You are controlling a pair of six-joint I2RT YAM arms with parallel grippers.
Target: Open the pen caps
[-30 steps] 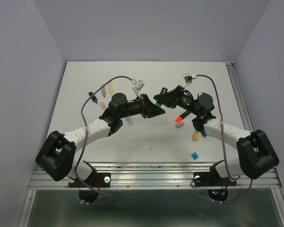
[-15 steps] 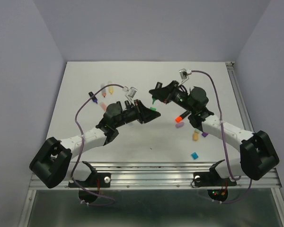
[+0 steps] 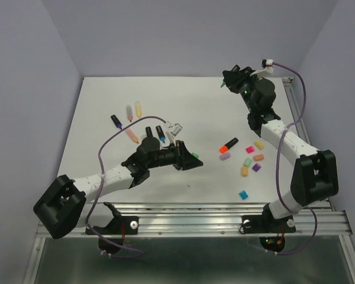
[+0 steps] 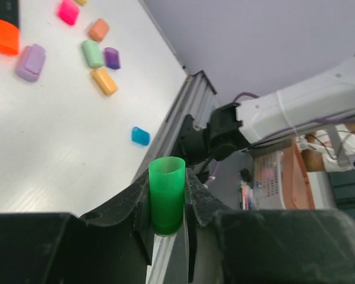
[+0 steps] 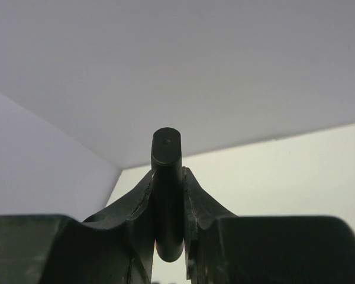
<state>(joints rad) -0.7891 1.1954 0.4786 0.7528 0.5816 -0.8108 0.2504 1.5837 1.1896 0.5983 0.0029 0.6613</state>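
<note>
The arms have pulled apart: the left gripper (image 3: 191,158) pinches the freed green cap (image 4: 167,192) low at centre, and the right gripper (image 3: 229,80) clamps its black pen (image 5: 167,195) at the far right corner. Several loose caps (image 3: 248,161) lie nearby, while one orange-capped pen (image 3: 228,145) seemingly remains unopened.

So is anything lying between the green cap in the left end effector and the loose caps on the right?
Nothing visible does: only bare table lies between the green cap and the loose caps. The orange-ended pen lies at that group's far edge.
</note>
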